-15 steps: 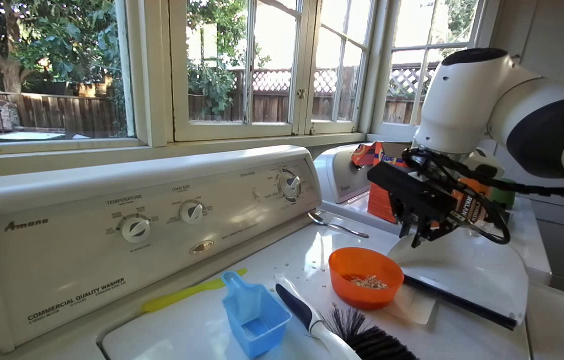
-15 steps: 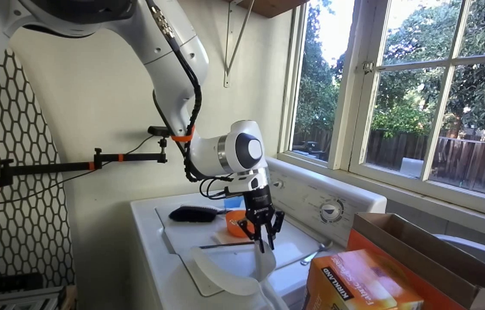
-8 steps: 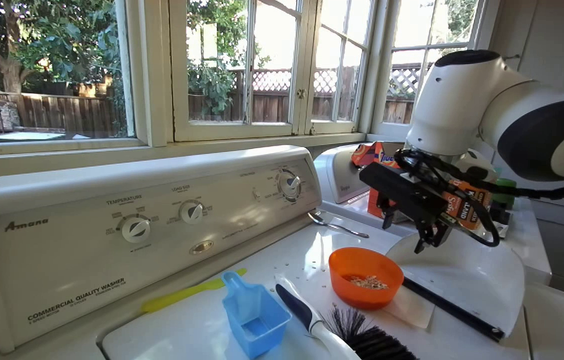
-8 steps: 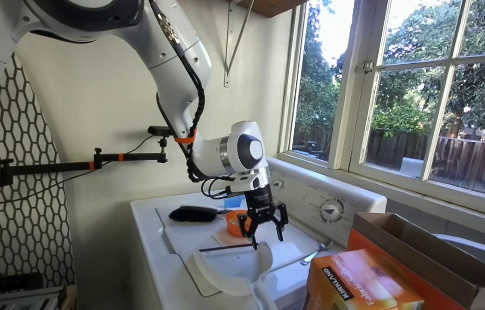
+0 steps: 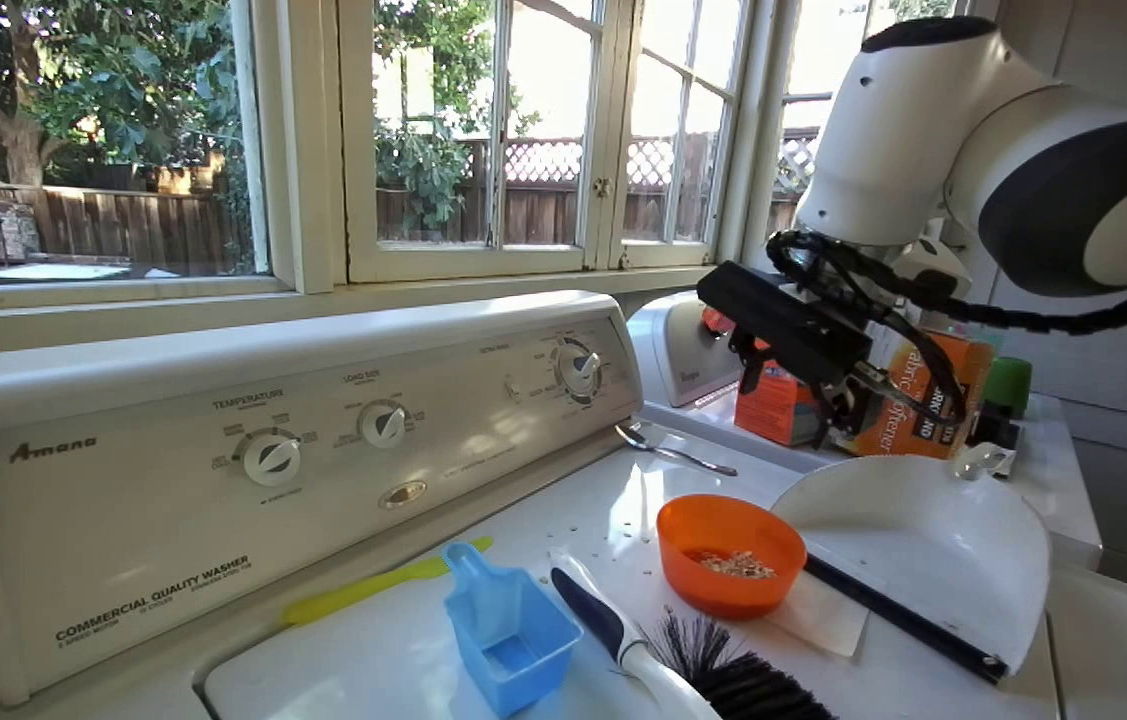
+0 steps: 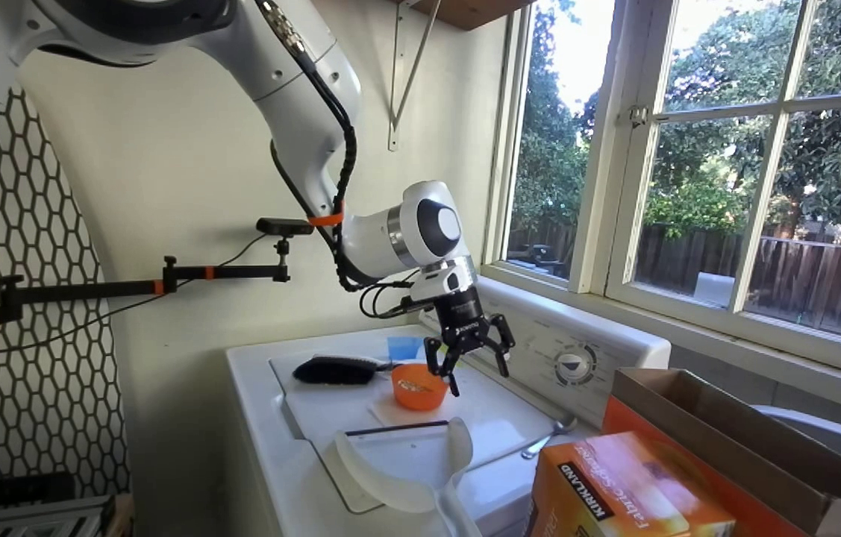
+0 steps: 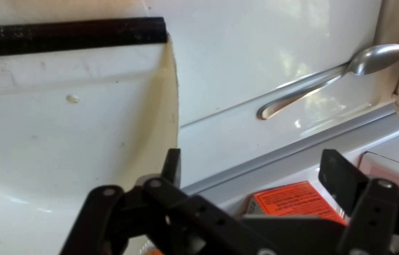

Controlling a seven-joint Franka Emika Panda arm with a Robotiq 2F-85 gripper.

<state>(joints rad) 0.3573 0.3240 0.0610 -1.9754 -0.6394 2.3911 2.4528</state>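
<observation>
Black two-finger metal gripper [image 6: 479,380] hangs spread & empty in an exterior view, approx. 1 o'clock of white half-round plastic dustpan [image 6: 413,456]; pan lies free on white boxy metal washer [image 6: 316,410]; placing looks done, prob. nil left w/ pan.

- In an exterior view, flakes [image 5: 738,565] lie in the bowl [image 5: 713,600] on the washer [image 5: 373,655].
- There, the dustpan [image 5: 933,540] lies right of the bowl, paper [image 5: 833,618] between them.
- The brush [image 5: 748,685] lies before the bowl, the scoop [image 5: 478,655] left of the brush.
- A box [image 5: 908,435] stands behind the dustpan on the next machine [image 5: 1053,480].
- In the wrist view, the spoon [image 7: 365,64] lies right of the dustpan.
</observation>
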